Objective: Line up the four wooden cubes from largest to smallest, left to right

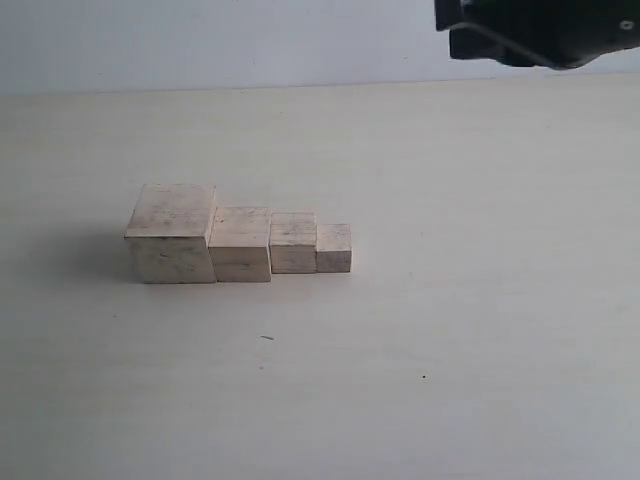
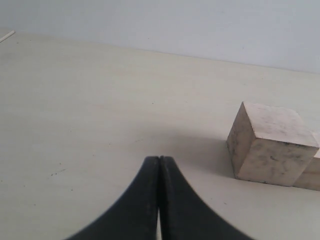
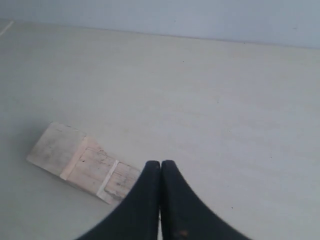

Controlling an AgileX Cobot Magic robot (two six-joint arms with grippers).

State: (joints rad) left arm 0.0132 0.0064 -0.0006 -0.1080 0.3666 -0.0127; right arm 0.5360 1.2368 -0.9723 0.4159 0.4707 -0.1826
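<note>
Four pale wooden cubes stand touching in one row on the table in the exterior view, shrinking from left to right: the largest cube (image 1: pixel 171 233), the second cube (image 1: pixel 240 244), the third cube (image 1: pixel 293 242) and the smallest cube (image 1: pixel 334 248). The left wrist view shows the largest cube (image 2: pixel 270 143) off to one side of my left gripper (image 2: pixel 159 159), which is shut and empty. My right gripper (image 3: pixel 160 163) is also shut and empty, high above the table, with the row of cubes (image 3: pixel 82 162) below and beside it. Part of the right arm (image 1: pixel 540 30) shows at the exterior view's top right.
The pale table (image 1: pixel 450 330) stretches around the row. A small dark speck (image 1: pixel 266 338) lies in front of the cubes. A pale wall (image 1: pixel 200 40) rises behind the table's back edge.
</note>
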